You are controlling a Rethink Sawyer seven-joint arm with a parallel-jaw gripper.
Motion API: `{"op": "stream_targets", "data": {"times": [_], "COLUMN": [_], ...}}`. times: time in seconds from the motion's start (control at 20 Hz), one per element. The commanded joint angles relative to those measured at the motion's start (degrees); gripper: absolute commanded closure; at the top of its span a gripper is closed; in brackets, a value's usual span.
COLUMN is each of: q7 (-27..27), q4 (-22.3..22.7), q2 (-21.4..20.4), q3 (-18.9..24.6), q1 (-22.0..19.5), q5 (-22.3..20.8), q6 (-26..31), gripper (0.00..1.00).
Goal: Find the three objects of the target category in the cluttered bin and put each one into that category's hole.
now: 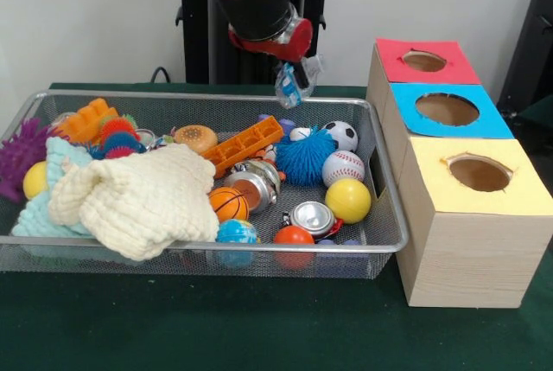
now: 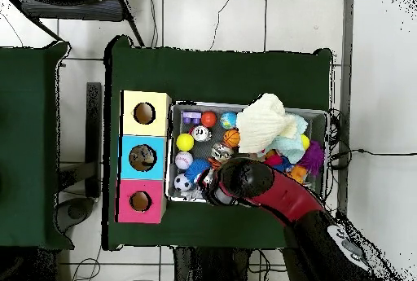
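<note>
Bottle (image 1: 290, 82) clamped in gripper (image 1: 295, 84), hanging above bin (image 1: 207, 240) far rim; holes lie sideways, red box (image 1: 423, 61) nearest.

We count one wire bin (image 1: 389, 241), three boxes with holes — red (image 1: 393, 49), blue (image 1: 406, 116), yellow (image 1: 432, 194) — and one bottle (image 1: 289, 84).

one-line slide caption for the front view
Gripper lifts a clear bottle above the cluttered wire bin beside three holed boxes.
</note>
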Motion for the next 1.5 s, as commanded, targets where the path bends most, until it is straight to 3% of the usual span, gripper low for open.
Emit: {"op": "stream_targets", "data": {"times": [0.05, 0.75, 1.15, 1.3, 1.5], "q7": [6.8, 9.4, 11.1, 11.6, 10.0], "q4": [-6.4, -8.6, -12.3, -12.3, -10.9], "q2": [-2.9, -5.0, -3.5, -3.1, -1.1], "q3": [5.7, 7.0, 8.0, 8.2, 9.1], "q1": [1.1, 2.6, 4.3, 5.1, 5.8], "q5": [5.9, 13.3, 18.5, 21.2, 25.7], "q6": [12.3, 20.8, 24.0, 24.0, 19.9], "gripper": [1.00, 1.00, 1.00, 1.00, 1.00]}}
